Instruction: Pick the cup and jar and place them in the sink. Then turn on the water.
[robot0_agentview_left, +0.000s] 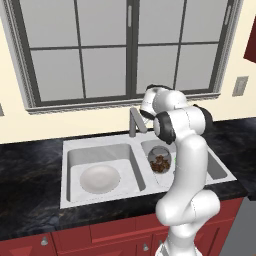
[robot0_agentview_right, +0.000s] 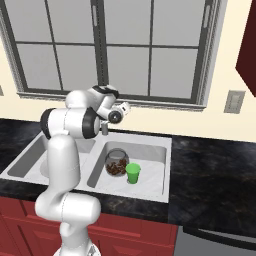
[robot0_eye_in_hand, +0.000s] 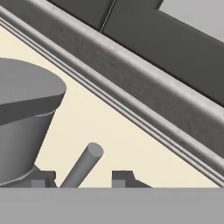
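Note:
The clear jar with brown pieces stands in the right basin of the sink. The small green cup stands upright beside it in the same basin, and only a green sliver of the cup peeks past my arm. My gripper is up at the grey faucet, behind the basins. It is open, and the faucet's thin lever rises between the fingertips. Water is out of view.
A round white dish lies in the left basin. Black counter runs on both sides of the sink. The window sill and cream wall are close behind the faucet. My own arm hides part of the right basin in the left base view.

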